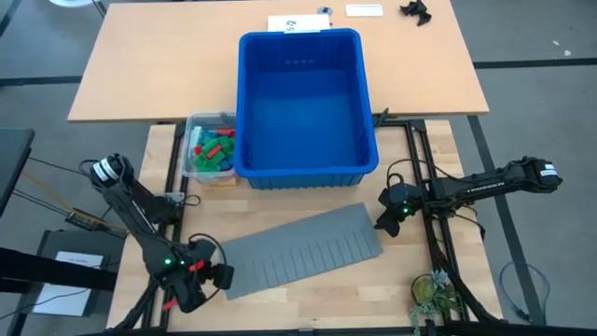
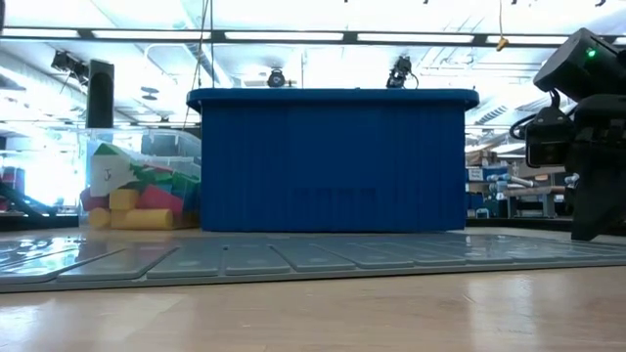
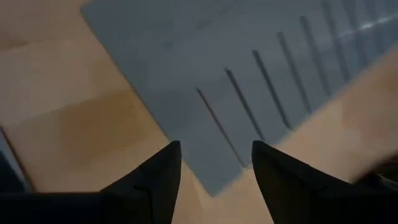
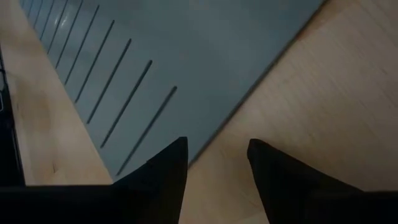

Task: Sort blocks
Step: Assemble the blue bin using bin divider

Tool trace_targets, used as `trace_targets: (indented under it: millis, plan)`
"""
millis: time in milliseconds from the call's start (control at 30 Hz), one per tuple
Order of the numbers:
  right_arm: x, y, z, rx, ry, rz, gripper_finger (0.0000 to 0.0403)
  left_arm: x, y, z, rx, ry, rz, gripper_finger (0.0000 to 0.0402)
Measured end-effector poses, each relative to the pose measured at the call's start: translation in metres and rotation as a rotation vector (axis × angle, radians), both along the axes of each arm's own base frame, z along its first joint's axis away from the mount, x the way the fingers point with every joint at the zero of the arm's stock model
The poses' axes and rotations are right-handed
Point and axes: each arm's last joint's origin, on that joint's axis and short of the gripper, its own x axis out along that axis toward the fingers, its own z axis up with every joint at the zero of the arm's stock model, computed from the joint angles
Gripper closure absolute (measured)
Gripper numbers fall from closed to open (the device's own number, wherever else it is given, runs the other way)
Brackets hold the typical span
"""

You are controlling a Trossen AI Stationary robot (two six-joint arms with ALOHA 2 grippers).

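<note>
- Blocks (image 1: 211, 147): red, green, blue and yellow, all in the small clear tub (image 1: 193, 161), touching the left wall of the big blue bin (image 1: 300, 170). None on the bench or in a gripper.
- Bench (image 1: 308, 303): light wood. Grey slotted mat (image 1: 298, 250) lies tilted across it, in front of the bin. A second, paler table (image 1: 159, 65) sits behind, partly under the bin.
- Left gripper (image 3: 214, 165): low over the mat's left corner, fingers apart, nothing between them.
- Right gripper (image 4: 217, 158): low over the mat's right corner edge, fingers apart, empty too.
- High view only: bin interior is bare blue floor; small potted plant (image 1: 433, 295) at the bench's front right; white paper sheets (image 1: 298, 22) and a black object on the far table.
- Low view only: room behind, with ceiling strip lights, shelving and cluttered gear; yellow and red blocks visible through the tub wall; a white label on the tub, writing too small to read. One arm's dark housing with a green LED at the right edge.
- Wrist views only: close look at the mat's slots and corners.
- Writing on the papers is not legible.
</note>
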Motion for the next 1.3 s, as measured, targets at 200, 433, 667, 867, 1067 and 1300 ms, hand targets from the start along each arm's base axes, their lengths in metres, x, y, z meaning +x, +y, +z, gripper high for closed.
trace_targets:
  millis: [200, 433, 667, 867, 1067, 1300]
  plan:
    - [0.000, 0.000, 0.000, 0.001, -0.001, 0.000, 0.0192, -0.007, 0.004, -0.038, -0.041, 0.119, -0.021, 0.0195]
    - [0.000, 0.000, -0.001, 0.033, 0.016, -0.050, 0.0161, -0.005, 0.007, -0.066, -0.091, 0.044, -0.007, 0.0195]
    - [-0.003, 0.004, -0.010, 0.071, 0.013, -0.111, 0.0163, -0.002, 0.014, -0.072, -0.061, -0.008, 0.014, 0.0195]
    - [-0.002, 0.006, -0.011, 0.046, -0.002, -0.136, 0.0173, -0.002, 0.014, -0.080, -0.069, -0.056, 0.018, 0.0195]
    - [-0.002, 0.009, -0.015, 0.045, 0.004, -0.155, 0.0186, 0.004, 0.014, -0.083, -0.040, -0.132, 0.036, 0.0195]
    - [-0.002, 0.011, -0.016, 0.024, 0.010, -0.155, 0.0202, 0.006, 0.019, -0.088, -0.036, -0.210, 0.075, 0.0198]
